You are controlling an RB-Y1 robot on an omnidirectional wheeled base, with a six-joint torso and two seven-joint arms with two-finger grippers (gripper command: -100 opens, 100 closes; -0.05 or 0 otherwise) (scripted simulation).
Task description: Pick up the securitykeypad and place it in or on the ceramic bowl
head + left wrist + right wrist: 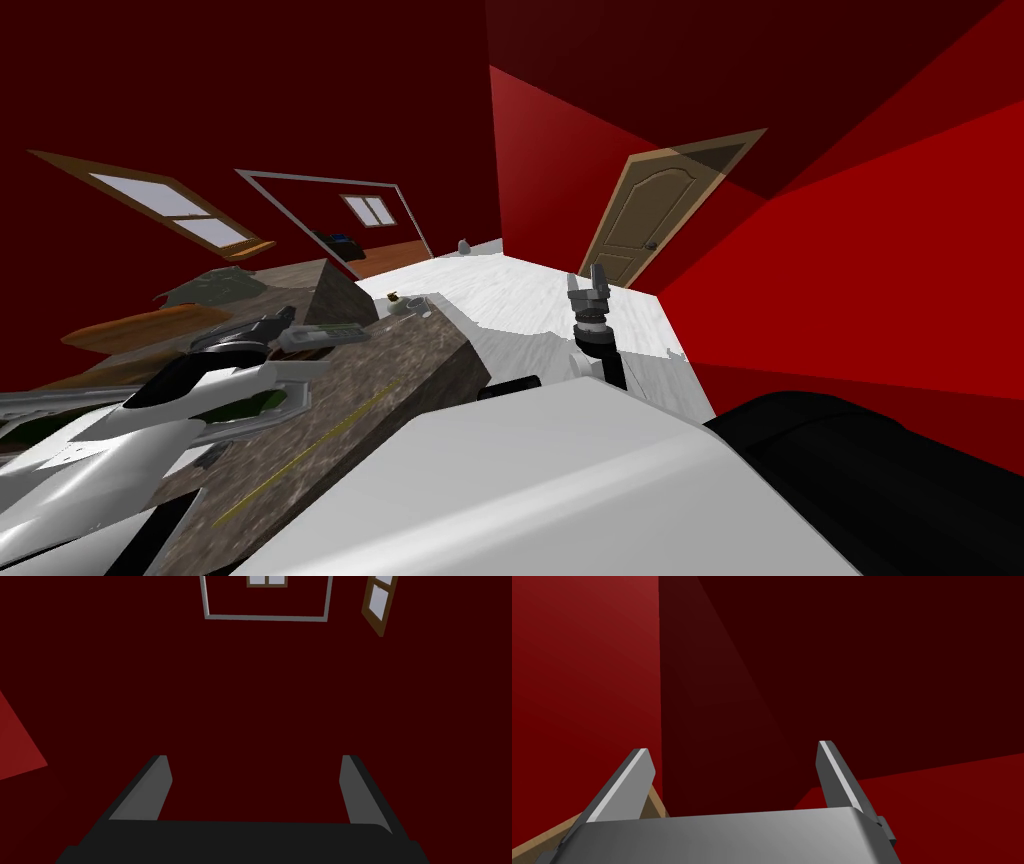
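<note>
A flat light grey box with a greenish face, likely the keypad (322,336), lies on the mottled brown countertop (400,380). A small pale bowl-like thing (413,307) sits at the counter's far corner, with a tiny brown item (394,296) beside it. My left gripper (268,326) hovers over the counter just left of the grey box. In the left wrist view the left gripper (255,763) is open and holds nothing. My right gripper (588,282) stands raised over the white floor, off the counter's right side. It is open and holds nothing in the right wrist view (734,751).
On the counter's left lie a dark green crumpled thing (212,285) and a flat orange-brown piece (140,326). A framed mirror (330,215) and a window (170,208) are on the dark red wall behind. A brown door (660,215) stands shut beyond the white floor (540,300).
</note>
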